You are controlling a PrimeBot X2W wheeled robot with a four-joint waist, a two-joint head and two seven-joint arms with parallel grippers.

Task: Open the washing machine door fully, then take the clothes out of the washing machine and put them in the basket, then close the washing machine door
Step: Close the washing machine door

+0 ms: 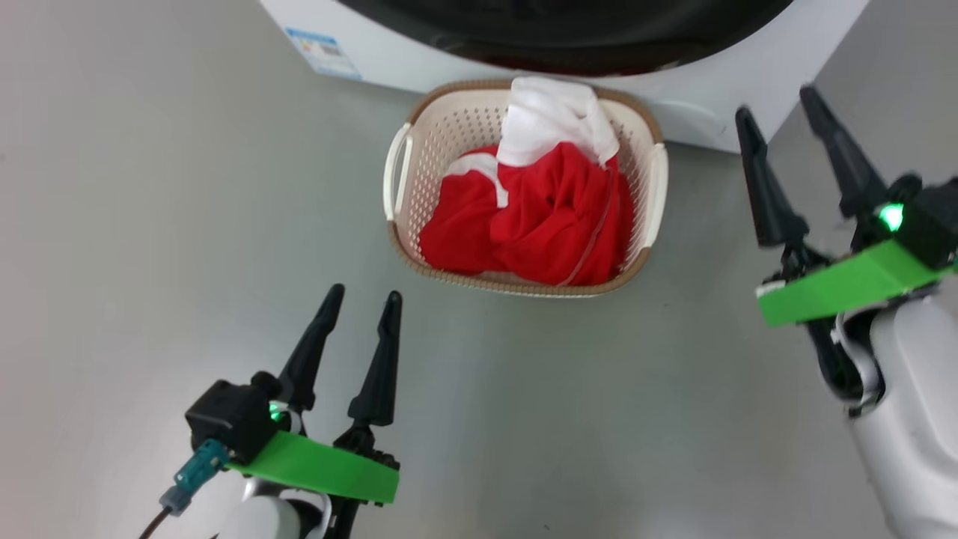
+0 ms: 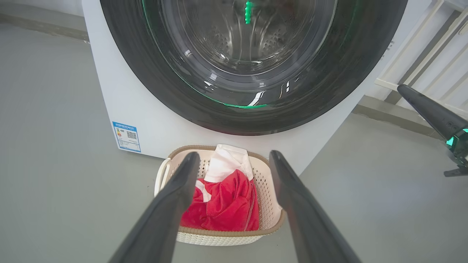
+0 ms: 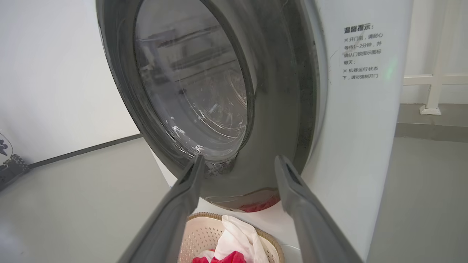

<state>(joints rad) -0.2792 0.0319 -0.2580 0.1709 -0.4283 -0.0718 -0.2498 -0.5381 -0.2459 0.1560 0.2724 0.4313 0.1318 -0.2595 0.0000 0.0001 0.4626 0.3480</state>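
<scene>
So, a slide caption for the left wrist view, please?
Open left gripper facing cream perforated plastic basket of red-and-white fabric clothes, below round glossy black washer door.

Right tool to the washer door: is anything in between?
Nothing visible. The right tool, open, points straight at the door with only air between them. The basket with the clothes sits on the floor below the door, under that line, not in it.

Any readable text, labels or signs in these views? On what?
"温馨提示:" heads the printed notice on the washing machine front.
"※ 开门前,请耐心等待1-2分钟,并确认门锁指示图标熄灭;" same notice.
"※ 机器运行状态下,请勿强制开门" same notice.
On the blue sticker, low on that front: a QR code, print too small to read.
</scene>
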